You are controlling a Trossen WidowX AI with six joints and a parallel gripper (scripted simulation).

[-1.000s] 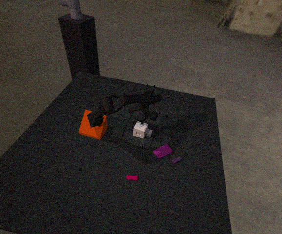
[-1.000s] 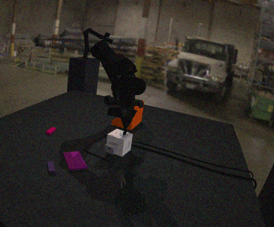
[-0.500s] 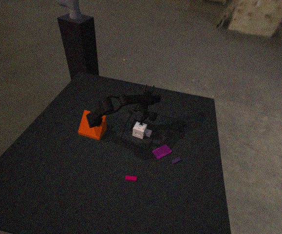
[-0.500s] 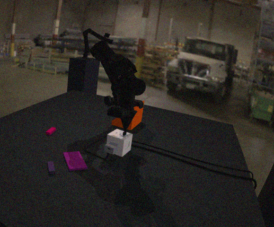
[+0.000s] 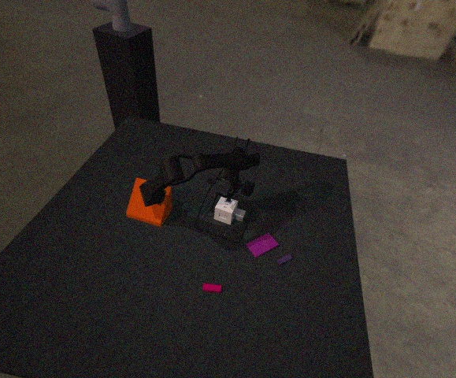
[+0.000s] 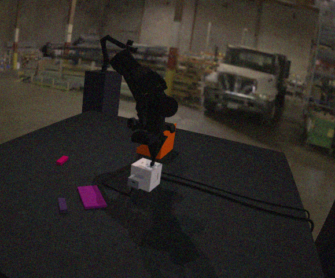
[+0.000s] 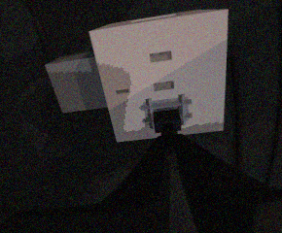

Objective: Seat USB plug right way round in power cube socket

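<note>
The white power cube [image 5: 223,215] [image 6: 143,178] [image 7: 131,49] stands on the dark table, with slot openings in its top and a grey block [image 5: 239,214] [image 6: 133,182] [image 7: 75,84] on one side. My gripper [image 5: 229,198] [image 6: 153,161] [image 7: 170,142] points down at the cube's top. It is shut on the small dark USB plug [image 7: 167,119], near one edge of the top. Grey bracket-like pieces [image 7: 165,104] stand around the plug. The fingers hide much of the plug and its socket, so its depth and which way round it is cannot be told.
An orange wedge-like block [image 5: 144,213] [image 6: 169,143] stands near the arm. A magenta slab [image 5: 262,245] [image 6: 91,196], a purple bar [image 5: 284,259] [image 6: 62,205] and a pink bar [image 5: 212,287] [image 6: 62,160] lie on the table. Dark cables [image 6: 221,193] run from near the cube to the table edge.
</note>
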